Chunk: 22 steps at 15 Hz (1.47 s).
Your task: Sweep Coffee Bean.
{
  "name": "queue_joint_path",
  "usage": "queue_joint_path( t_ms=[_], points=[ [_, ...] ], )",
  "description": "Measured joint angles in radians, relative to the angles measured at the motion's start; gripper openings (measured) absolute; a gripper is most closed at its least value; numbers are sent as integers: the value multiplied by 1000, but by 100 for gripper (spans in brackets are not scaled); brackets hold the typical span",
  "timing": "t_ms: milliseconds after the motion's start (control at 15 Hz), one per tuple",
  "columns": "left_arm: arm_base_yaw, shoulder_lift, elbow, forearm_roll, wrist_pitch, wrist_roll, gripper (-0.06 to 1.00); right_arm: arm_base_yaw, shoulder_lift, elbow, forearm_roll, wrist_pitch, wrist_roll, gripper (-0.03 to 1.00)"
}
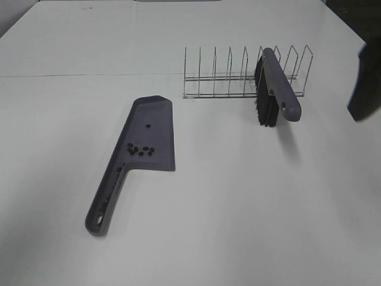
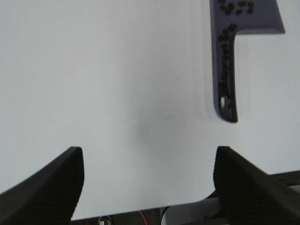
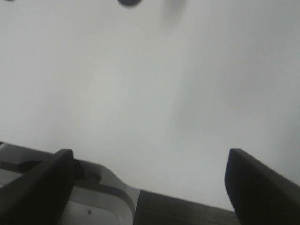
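Observation:
The grey-purple dustpan lies flat on the white table, left of centre, its handle pointing toward the front left. Coffee beans sit in a small cluster on its pan, one bean lies apart further back, and more lie along the handle. The left wrist view shows the dustpan with beans ahead of my left gripper, which is open, empty and well apart from it. My right gripper is open and empty over bare table. The brush with black bristles leans in the wire rack.
A wire rack stands at the back, right of centre. A dark blurred part of my right arm shows at the right edge. The table's front edge shows below the fingers in both wrist views.

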<state>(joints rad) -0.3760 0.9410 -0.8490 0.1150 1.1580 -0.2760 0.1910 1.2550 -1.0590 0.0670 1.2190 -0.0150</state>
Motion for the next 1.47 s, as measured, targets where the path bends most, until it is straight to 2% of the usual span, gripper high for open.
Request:
queue_joint_path(
  t_ms=[200, 333, 533, 733, 800, 933, 1467],
  points=[
    [0, -191, 190, -2, 2, 15, 72, 0, -215, 232, 0, -5, 0, 77],
    [0, -345, 286, -5, 7, 38, 72, 0, -393, 377, 0, -46, 0, 77],
    [0, -533, 319, -29, -70, 101, 72, 0, -661, 534, 0, -114, -28, 77],
    [0, -631, 346, -86, -96, 216, 72, 0, -885, 553, 1, -150, -36, 77],
    [0, -660, 346, -115, -98, 270, 72, 0, -1021, 553, 4, -155, -39, 77],
    [0, -660, 346, -129, -101, 276, 72, 0, -1119, 553, 5, -155, -45, 77],
    [0, -662, 346, -131, -101, 276, 72, 0, -1150, 553, 7, -157, -45, 77]
  ],
)
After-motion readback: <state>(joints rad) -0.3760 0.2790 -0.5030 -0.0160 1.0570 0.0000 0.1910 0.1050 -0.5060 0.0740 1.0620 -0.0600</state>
